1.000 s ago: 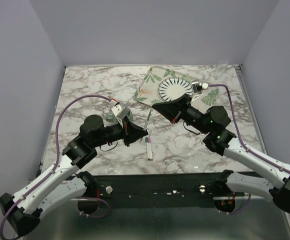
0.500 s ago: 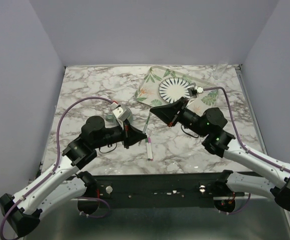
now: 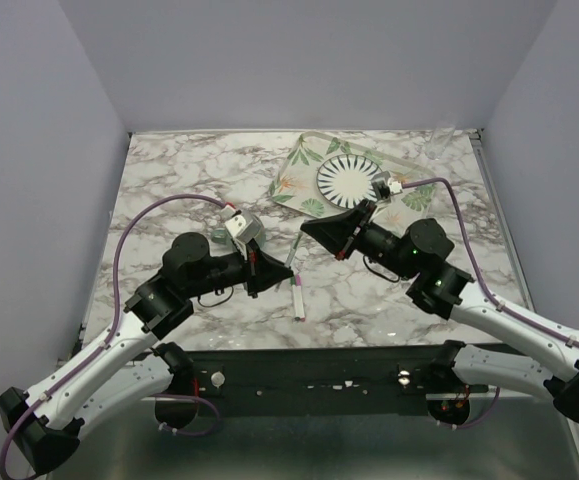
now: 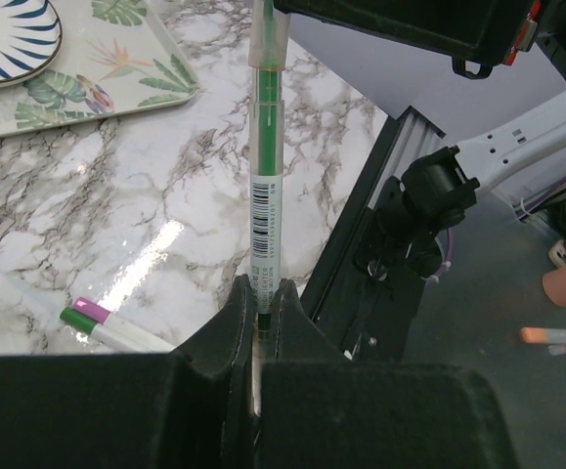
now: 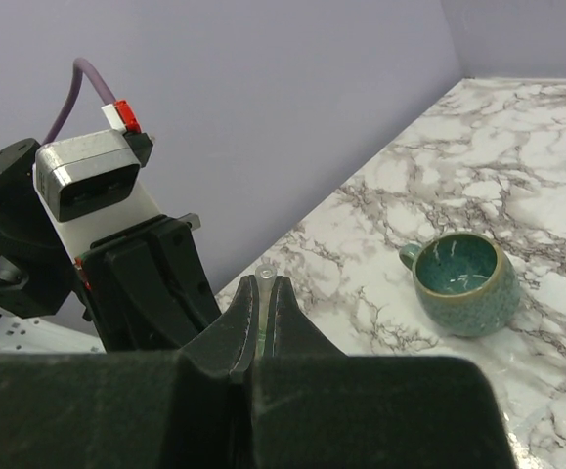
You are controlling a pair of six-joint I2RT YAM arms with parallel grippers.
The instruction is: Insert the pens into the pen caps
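A: Left claw?
B: Clamped on pen, which sticks straight out ahead.
A: Right claw?
B: Pinching cap on that pen's far tip. Two more pens lie on table, beside left claw.

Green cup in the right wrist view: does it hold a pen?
No, the green cup stands empty on the marble table, with only its glazed inside showing.

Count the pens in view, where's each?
At least 3. One pen is clamped in the left gripper, its far end pinched by the right gripper. The other two lie side by side on the table near the front edge. More may be hidden.
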